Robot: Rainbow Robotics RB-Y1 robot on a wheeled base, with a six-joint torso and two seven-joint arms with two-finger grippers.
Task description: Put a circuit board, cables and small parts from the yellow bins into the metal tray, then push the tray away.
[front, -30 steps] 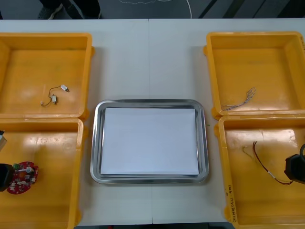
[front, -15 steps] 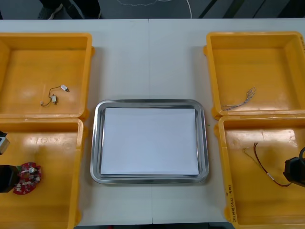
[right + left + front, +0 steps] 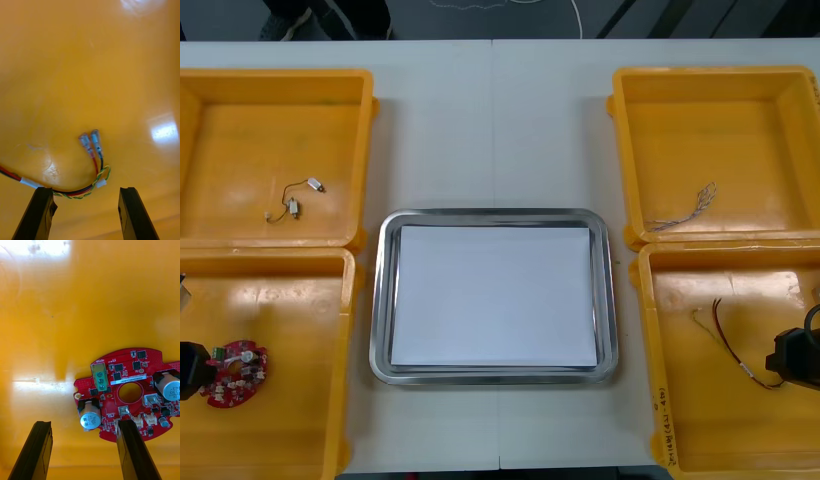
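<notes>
Your left gripper (image 3: pixel 83 423) stands open, the board (image 3: pixel 129 390) flat just beyond its fingers. Your right gripper (image 3: pixel 85 189) is open too; the cable (image 3: pixel 92 165) curves between its fingers, terminals pointing away.

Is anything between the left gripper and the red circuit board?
Nothing visible: the left gripper, open, hangs close to the circuit board, which lies alone in the near left yellow bin. The right gripper, open, hangs by the red and yellow cable.

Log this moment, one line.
left pincer open over round red circuit board, near-left yellow bin | right pincer open over red and yellow cable | shiny metal tray white inside
</notes>
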